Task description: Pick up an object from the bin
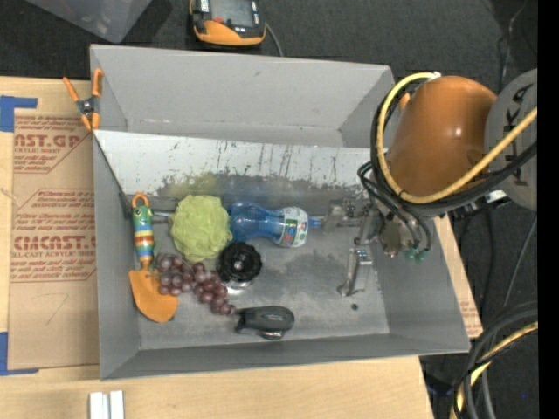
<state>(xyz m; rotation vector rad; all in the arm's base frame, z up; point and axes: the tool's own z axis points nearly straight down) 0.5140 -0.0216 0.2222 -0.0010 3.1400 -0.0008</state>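
Note:
My gripper (348, 247) hangs low over the bare floor in the right part of the bin. Its two metal fingers (354, 276) stand apart, with nothing between them. Just to its left lies a blue plastic bottle (262, 223) on its side, its labelled end pointing toward the gripper without touching it. A black round object (239, 263) sits below the bottle. A dark grey computer mouse (265, 321) lies near the front wall, left of and below the gripper.
Farther left sit a pale green lettuce-like ball (201, 225), a bunch of purple grapes (192, 279), and an orange toy shovel (144, 264) with a striped handle along the left wall. The arm's orange cover and cables hang above the bin's right side.

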